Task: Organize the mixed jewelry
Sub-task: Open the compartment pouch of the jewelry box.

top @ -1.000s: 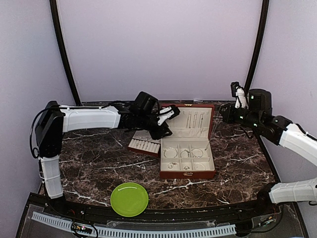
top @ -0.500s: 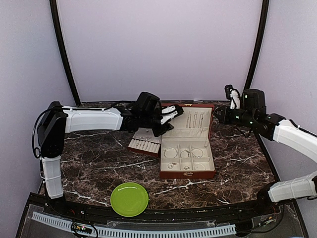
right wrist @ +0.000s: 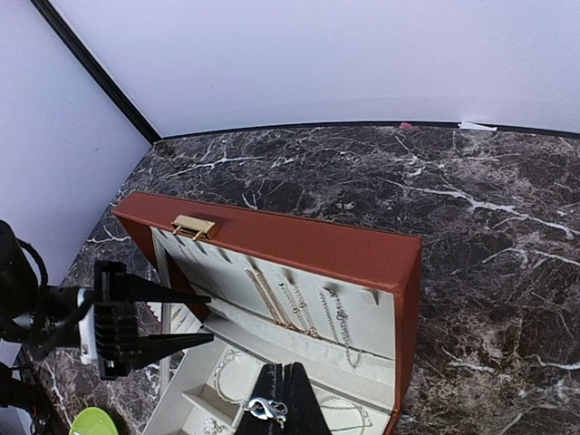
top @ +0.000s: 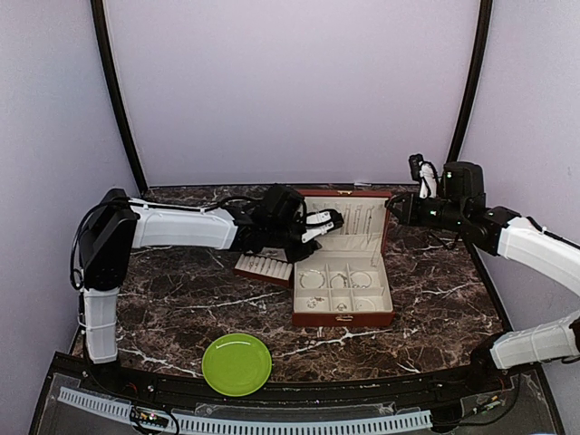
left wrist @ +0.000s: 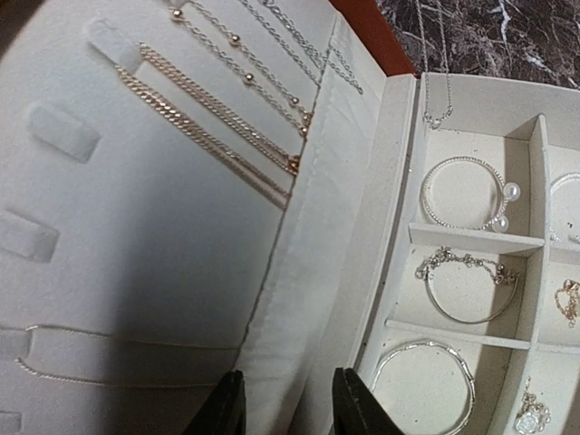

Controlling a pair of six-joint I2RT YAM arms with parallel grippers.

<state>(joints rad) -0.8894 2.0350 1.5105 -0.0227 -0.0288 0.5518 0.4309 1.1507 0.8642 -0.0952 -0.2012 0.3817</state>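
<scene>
The reddish-brown jewelry box [top: 343,316] stands open at mid-table, its cream lid [right wrist: 362,299] upright. Thin chains [left wrist: 227,109] hang on the lid's lining, and silvery bracelets [left wrist: 462,192] lie in the cream compartments. My left gripper [top: 328,221] hovers at the lid's left side. In the left wrist view it [left wrist: 288,408] is open over the lid's lower fold, with nothing between the fingers. My right gripper [top: 392,206] hangs above the lid's right edge. It [right wrist: 283,370] is shut, with a small silver clasp [right wrist: 265,410] pinched at the fingers' seam.
A cream-lined ring tray [top: 264,265] with reddish-brown edges lies just left of the box, under the left arm. A green plate [top: 236,363] sits near the front edge. The lid carries a gold clasp [right wrist: 193,227]. Dark marble table [top: 181,308], purple walls all round.
My left gripper has slid slightly right at the box lid, and its jaws have narrowed a little. The right gripper has drifted slightly left towards the box, still shut.
</scene>
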